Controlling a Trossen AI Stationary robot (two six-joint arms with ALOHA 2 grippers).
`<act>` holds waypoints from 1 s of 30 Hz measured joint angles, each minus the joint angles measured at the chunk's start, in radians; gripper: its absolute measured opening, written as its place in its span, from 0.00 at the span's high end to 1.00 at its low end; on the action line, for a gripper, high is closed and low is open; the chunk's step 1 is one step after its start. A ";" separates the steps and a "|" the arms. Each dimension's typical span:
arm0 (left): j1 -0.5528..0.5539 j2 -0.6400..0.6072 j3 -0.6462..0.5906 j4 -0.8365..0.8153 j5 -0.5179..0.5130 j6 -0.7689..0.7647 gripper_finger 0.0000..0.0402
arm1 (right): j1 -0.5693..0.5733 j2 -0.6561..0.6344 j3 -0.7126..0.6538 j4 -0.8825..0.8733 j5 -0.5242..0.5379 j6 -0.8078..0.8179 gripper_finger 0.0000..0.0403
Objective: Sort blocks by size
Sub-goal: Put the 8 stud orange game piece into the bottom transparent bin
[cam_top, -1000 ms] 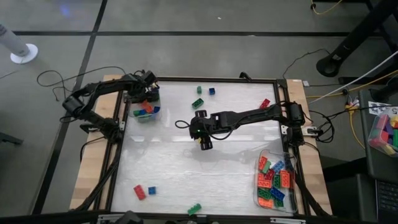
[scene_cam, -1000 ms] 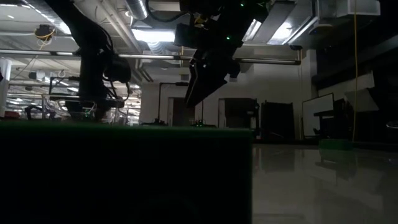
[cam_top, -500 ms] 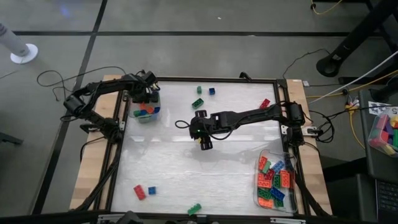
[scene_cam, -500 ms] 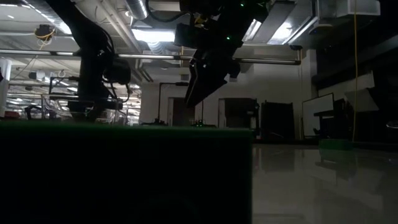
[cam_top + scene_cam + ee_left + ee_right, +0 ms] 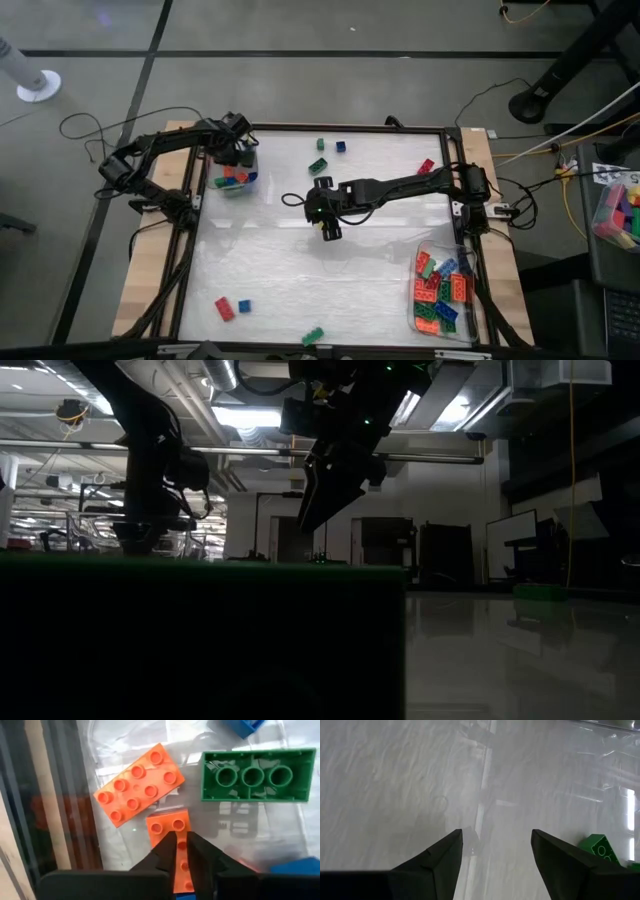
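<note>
Two sorting tubs on bench (image 5: 300, 270): left claw (image 5: 181, 841) nearly pinched together, empty, over blocks (image 5: 139, 784) in far-left tub (image 5: 236, 178); right claw (image 5: 331, 232) spread wide, hovering mid-bench, probably awaiting next pick.

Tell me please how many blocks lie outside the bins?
7: green, green and blue top middle; red top right; red and blue bottom left; green bottom edge; some possibly hidden.

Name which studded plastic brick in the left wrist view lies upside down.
The green rectangular plastic brick: three hollow tubes face up, while both orange bricks show studs.
</note>
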 joint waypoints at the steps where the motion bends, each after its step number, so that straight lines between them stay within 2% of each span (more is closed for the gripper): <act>1: 0.000 0.000 0.000 -0.001 0.000 0.012 0.90 | 0.000 0.000 0.000 0.000 0.000 0.000 0.41; 9: 0.000 0.001 0.000 -0.058 -0.001 -0.080 0.68 | 0.000 0.000 0.000 0.000 0.005 0.000 0.41; 14: 0.000 0.002 -0.005 -0.064 -0.001 -0.114 0.60 | 0.000 0.000 0.000 -0.001 0.005 0.000 0.41; 26: 0.000 0.004 -0.096 0.072 -0.001 -0.111 0.58 | 0.000 0.000 0.000 -0.001 0.004 0.000 0.41; 30: 0.000 0.002 -0.111 0.068 -0.003 -0.073 0.63 | 0.000 0.000 0.000 0.000 0.004 -0.001 0.41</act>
